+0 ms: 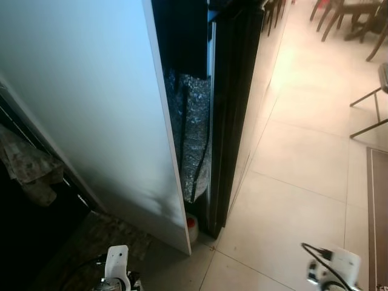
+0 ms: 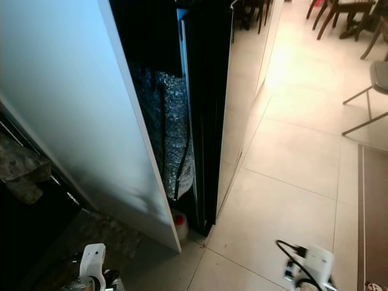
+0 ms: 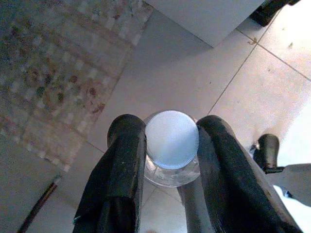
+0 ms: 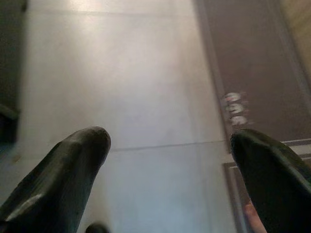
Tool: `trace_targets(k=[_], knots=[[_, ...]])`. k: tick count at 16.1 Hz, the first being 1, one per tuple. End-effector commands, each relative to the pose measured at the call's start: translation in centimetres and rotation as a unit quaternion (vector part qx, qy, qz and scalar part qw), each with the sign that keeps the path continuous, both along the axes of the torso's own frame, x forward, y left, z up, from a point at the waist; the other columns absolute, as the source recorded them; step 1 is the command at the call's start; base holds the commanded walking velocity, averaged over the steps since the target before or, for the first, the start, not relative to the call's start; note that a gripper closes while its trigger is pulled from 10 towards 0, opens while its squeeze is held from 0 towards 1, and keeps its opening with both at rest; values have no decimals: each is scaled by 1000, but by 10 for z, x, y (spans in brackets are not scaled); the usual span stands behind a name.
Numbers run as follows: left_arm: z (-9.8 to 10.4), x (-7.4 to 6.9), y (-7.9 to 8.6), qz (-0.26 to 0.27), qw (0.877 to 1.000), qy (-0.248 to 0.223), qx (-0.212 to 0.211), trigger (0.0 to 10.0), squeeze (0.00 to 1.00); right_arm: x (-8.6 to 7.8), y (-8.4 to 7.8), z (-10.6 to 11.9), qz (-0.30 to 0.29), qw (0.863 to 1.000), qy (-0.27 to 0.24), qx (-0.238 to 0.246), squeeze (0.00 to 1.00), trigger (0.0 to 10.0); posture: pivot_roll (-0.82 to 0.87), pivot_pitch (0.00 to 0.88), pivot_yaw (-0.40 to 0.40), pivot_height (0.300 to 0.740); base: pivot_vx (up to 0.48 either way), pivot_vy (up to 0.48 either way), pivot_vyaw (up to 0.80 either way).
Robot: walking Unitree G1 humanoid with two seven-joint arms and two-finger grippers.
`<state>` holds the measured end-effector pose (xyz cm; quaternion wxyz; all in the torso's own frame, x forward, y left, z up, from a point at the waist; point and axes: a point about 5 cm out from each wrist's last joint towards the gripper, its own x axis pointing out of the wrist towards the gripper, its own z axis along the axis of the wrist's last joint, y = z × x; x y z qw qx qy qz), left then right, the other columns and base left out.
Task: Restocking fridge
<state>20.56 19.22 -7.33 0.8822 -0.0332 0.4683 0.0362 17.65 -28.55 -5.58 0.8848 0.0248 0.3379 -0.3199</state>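
Note:
My left gripper (image 3: 167, 145) is shut on a clear bottle with a white ribbed cap (image 3: 171, 140), held low over the tiled floor. My right gripper (image 4: 170, 145) hangs open over the floor with nothing between its fingers. Ahead stands the tall white side of a fridge (image 1: 97, 115), seen broad face on. A narrow dark gap beside it holds a silvery speckled bag (image 1: 193, 133). A small red-and-white container (image 1: 192, 225) sits on the floor at the foot of that gap. The two wrists (image 1: 116, 264) (image 1: 336, 267) show at the bottom of the eye views.
A black glossy cabinet (image 1: 233, 103) flanks the gap on the right. Pale floor tiles (image 1: 303, 151) stretch to the right, with chair legs (image 1: 370, 103) beyond. A patterned rug (image 3: 53, 73) lies at the left, a dark mat (image 4: 243, 63) at the right. A crumpled cloth (image 1: 27, 167) hangs left.

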Motion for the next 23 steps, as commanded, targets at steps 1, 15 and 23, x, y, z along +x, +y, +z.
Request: trace_targets(k=[1, 15, 23], knots=[[0, -2, 5, -3, 1000, 1, 12, 10000, 0, 4, -2, 8, 1, 998, -31, -47, 0, 10000, -193, 0, 63, 740, 0, 0, 0], [1, 0, 5, 7, 1000, -7, 12, 10000, 0, 146, 105, 201, 297, 847, -423, -128, 0, 10000, -195, 27, 55, 740, 0, 0, 0], [3, 2, 7, 5, 1000, -10, 16, 10000, 0, 125, 84, 219, 185, 862, -437, -177, 0, 10000, -206, 49, 69, 740, 0, 0, 0]])
